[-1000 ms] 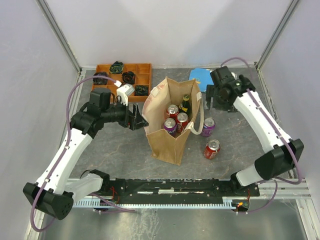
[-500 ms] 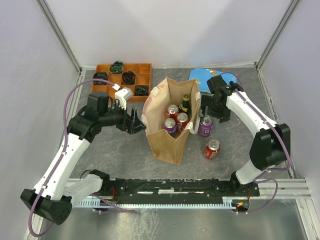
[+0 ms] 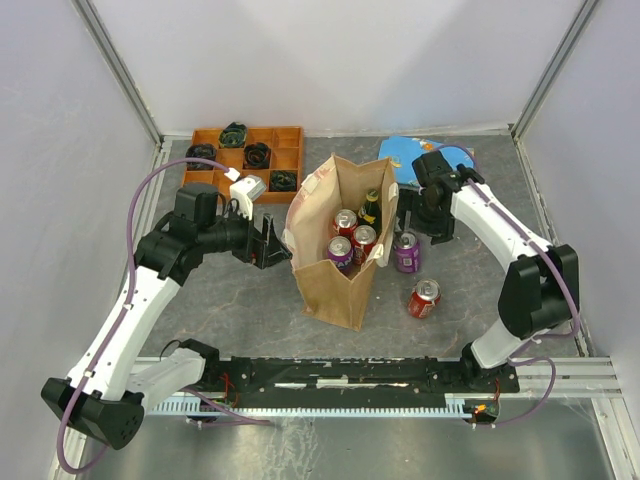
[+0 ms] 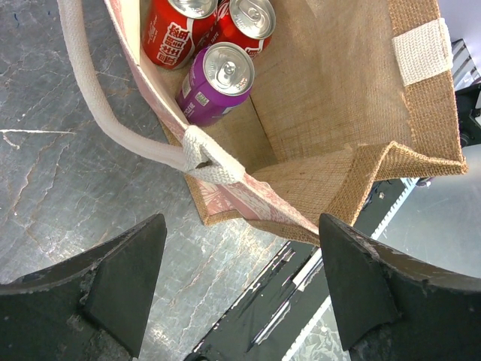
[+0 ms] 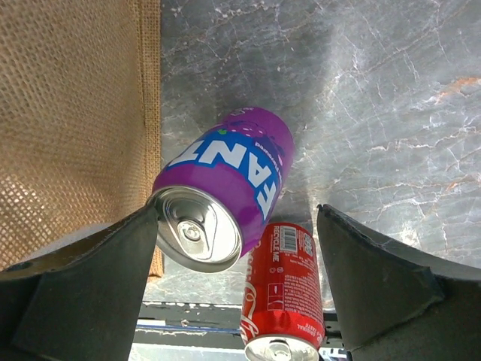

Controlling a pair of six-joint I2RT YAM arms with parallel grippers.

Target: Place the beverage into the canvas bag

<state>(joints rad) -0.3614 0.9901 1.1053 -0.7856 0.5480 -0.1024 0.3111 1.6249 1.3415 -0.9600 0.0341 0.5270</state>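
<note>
Currently three cans (image 3: 345, 221), one bottle (image 3: 371, 207) inside canvas bag (image 3: 330, 288); two loose cans (image 3: 407, 254)

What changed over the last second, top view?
The right gripper moved down to the purple Fanta can beside the canvas bag, jaws open around it, not gripping. The left gripper eased back slightly, open. Bag, red can, orange tray stayed put.

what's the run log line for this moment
left fingers: open, beside canvas bag | right fingers: open, lined up on purple can on table | in bag: three cans, bottle | red can: on table
</note>
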